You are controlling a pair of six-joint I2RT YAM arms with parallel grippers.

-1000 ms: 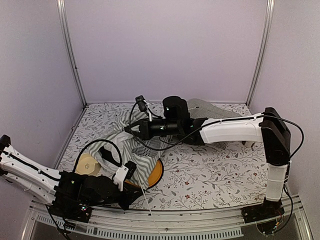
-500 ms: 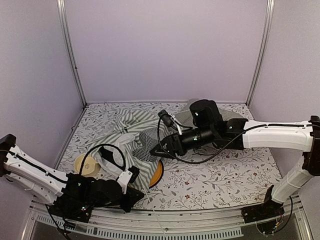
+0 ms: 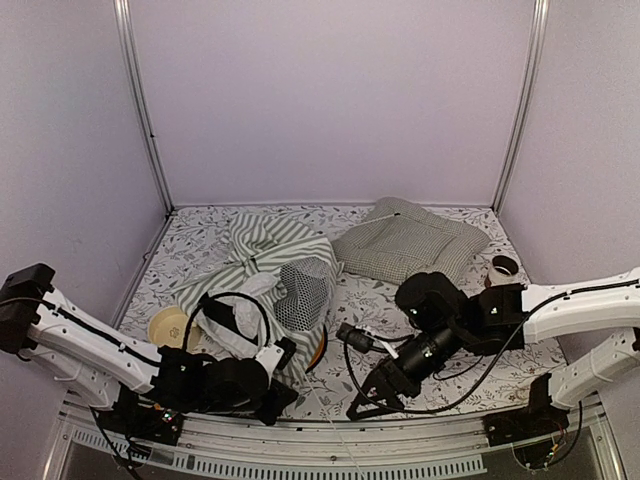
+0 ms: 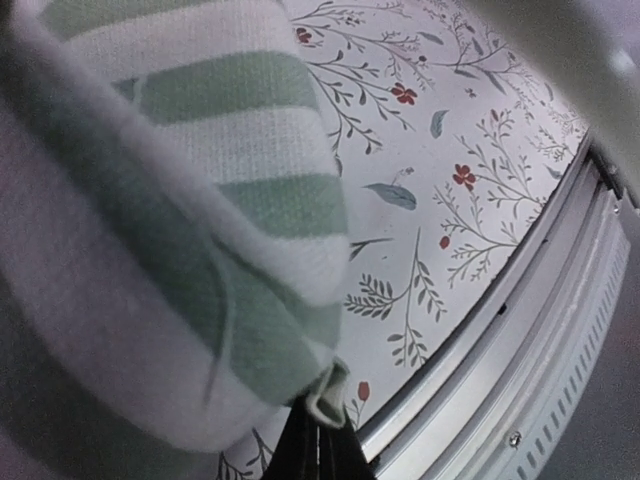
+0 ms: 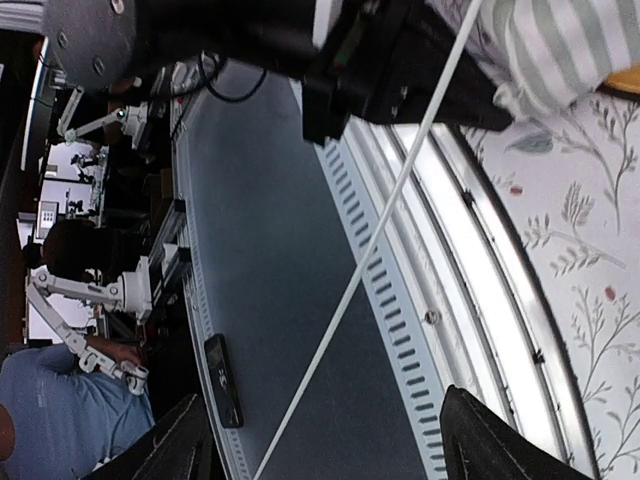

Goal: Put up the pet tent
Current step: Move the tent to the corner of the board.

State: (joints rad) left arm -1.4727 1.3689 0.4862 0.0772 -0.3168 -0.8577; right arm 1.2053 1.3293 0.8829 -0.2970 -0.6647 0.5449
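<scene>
Seen from above, the crumpled striped tent [image 3: 270, 250] lies on the left half of the worktop, its grey mesh window [image 3: 305, 290] facing up near the middle, a cushion [image 3: 405, 245] just beside it toward the far right corner. A cream bowl [image 3: 168, 326] sits at the tent's left and an orange disc [image 3: 318, 350] shows partly from under it. The left gripper [image 3: 283, 398] is at the near edge, on the tent's near corner; the right gripper [image 3: 358, 408] hangs close by at the near edge. The left wrist camera shows the left gripper [image 4: 316, 445] with its jaws closed, pinching a fold of the tent [image 4: 200, 200] above the near rail [image 4: 500, 350]. In the right wrist camera, the right gripper [image 5: 330, 425] is spread wide, and a thin white pole [image 5: 378, 215] runs between its fingers untouched, beyond the worktop's edge.
</scene>
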